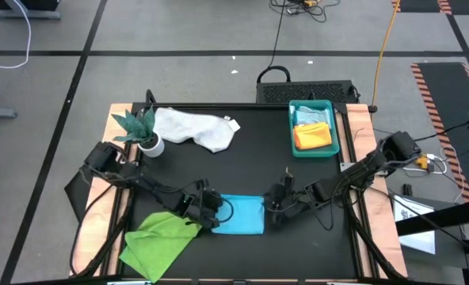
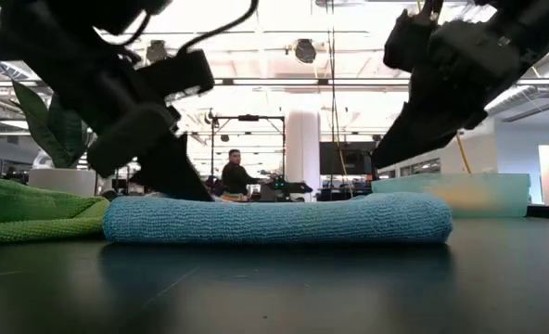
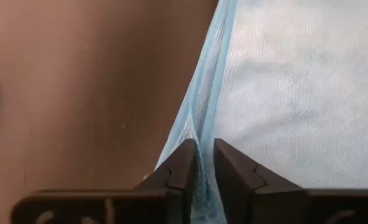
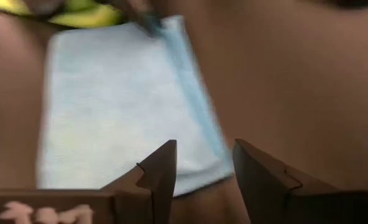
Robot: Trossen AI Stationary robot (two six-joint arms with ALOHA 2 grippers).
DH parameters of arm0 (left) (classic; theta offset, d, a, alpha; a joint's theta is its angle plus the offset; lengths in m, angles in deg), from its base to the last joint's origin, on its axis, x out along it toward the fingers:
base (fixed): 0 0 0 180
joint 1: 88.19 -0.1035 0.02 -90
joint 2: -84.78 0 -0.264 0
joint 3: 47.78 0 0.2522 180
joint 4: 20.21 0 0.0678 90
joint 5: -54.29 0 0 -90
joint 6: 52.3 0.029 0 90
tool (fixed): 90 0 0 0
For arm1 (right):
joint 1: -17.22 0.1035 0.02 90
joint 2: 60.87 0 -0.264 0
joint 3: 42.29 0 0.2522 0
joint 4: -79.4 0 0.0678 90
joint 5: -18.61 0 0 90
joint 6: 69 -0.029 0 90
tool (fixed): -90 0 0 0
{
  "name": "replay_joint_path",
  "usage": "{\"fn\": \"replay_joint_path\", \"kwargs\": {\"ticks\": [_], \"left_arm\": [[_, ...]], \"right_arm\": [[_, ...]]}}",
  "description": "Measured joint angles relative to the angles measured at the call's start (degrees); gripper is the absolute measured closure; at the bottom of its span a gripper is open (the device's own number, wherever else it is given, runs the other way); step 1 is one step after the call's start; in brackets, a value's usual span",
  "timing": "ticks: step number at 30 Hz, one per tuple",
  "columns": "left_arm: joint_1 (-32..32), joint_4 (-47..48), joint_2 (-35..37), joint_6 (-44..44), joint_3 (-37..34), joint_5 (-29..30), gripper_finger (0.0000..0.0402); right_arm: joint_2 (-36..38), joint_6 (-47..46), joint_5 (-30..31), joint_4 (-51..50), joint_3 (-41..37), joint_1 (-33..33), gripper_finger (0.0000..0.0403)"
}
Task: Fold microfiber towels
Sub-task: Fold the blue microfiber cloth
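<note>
Counting five soft microfiber towels, we log one each: a bright turquoise-blue towel (image 1: 241, 215) folded flat at the table's front centre, a lime green towel (image 1: 157, 241) crumpled beside its left edge, a white-grey towel (image 1: 195, 128) loose at the back, and orange (image 1: 314, 138) and pale blue (image 1: 311, 116) towels in the one teal plastic tray (image 1: 292, 131). We note the left gripper (image 3: 206, 155) narrowly parted around the turquoise edge; the right gripper (image 4: 204, 163) stands released over the opposite edge. Bare black table (image 1: 258, 166) lies mid-table.

Both arms reach inward, low over the table's near middle. The left gripper (image 1: 212, 212) has its fingers narrowly parted. The right gripper (image 1: 271, 207) stands open.
</note>
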Motion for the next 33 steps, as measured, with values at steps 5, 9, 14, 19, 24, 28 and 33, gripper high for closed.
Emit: {"fn": "replay_joint_path", "kwargs": {"ticks": [5,9,14,19,24,28,33], "left_arm": [[-2.6,2.07,0.47,-1.08,0.02,-2.29,0.0281],[-4.22,3.08,3.57,-3.73,0.04,-2.21,0.0252],[-3.61,-3.66,3.98,-0.14,0.04,-4.89,0.0251],[-3.37,-6.84,-0.5,1.27,-0.04,-6.84,0.0264],[-3.44,-8.78,-4.4,-1.23,0.09,-5.89,0.0276],[-3.04,-10.27,-4.66,-1.28,0.11,-5.73,0.0279],[-2.76,-11.27,-4.15,-0.52,0.02,-5.87,0.0279]], "right_arm": [[-2.38,2.74,-4.61,8.7,0.02,1.18,0.0255],[-6.92,2.68,-8.92,14.8,0.04,1.37,0.027],[-13.18,2.27,-10.82,17.94,0.04,1.3,0.029],[-11.47,-1.89,-10.92,10.32,0.04,2.48,0.0313],[-5.36,-5.37,-10.65,1.53,0.03,4.51,0.0331],[-1.8,-5.3,-6.12,2.25,0.02,5.62,0.0335],[-3.47,-5.38,-1.57,5.05,0.07,4.21,0.0335]]}}
